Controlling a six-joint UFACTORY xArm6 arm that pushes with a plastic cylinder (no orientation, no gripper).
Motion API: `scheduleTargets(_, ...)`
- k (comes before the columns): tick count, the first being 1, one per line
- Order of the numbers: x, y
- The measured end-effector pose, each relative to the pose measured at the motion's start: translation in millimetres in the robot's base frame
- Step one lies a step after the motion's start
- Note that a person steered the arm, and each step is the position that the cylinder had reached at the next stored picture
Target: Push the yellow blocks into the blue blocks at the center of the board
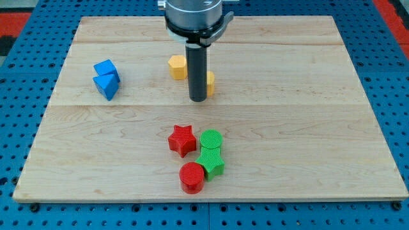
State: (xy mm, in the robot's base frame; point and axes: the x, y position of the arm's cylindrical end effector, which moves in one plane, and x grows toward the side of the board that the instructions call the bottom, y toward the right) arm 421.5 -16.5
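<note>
Right now the wooden board [307, 128] fills most of my view, lying on a blue pegboard [25, 96]. My arm's rod comes down from the view's top, and my tip [198, 100] rests on the board; it is a bare rod, holding nothing. A yellow block [210, 83] sits touching the rod on its right, mostly hidden behind it. A yellow hexagonal block [177, 66] lies just left of the rod. Two blue blocks, a cube [105, 68] and a wedge-like one [107, 86], touch each other well to the left. Near the bottom cluster a red star [182, 140], green cylinder [211, 139], green block [211, 162] and red cylinder [192, 177].
</note>
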Motion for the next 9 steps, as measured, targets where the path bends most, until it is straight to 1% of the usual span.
scheduleTargets(2,3,-235)
scheduleTargets(3,3,-287)
scheduleTargets(4,-7,-282)
scheduleTargets(5,-42,-237)
scheduleTargets(6,-74,-220)
scheduleTargets(7,-83,-227)
scheduleTargets(8,-66,-227)
scheduleTargets(9,-63,-190)
